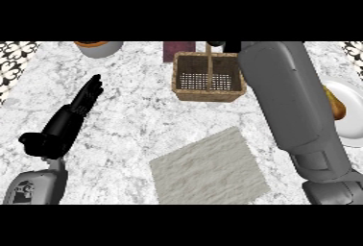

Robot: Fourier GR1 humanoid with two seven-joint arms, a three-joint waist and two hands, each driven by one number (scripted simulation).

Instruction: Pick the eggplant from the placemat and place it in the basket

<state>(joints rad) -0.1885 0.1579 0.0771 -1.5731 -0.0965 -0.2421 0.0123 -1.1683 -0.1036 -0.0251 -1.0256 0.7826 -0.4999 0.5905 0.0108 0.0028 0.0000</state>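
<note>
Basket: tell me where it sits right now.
In the head view, the basket sits at the counter's far centre, beyond the placemat, just left of the right forearm.

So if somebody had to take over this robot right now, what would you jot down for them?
Left hand: open, fingers straight, resting at the left, holding nothing.
Right hand: barely shows at the top edge, just past the basket; what it holds cannot be seen.
Placemat: the eggplant is not on it.
Basket: only its mesh bottom and handle show, no eggplant inside.
Done: the pick, apparently.
Left: check that the right hand has the eggplant, bring it over the basket, release.
</note>
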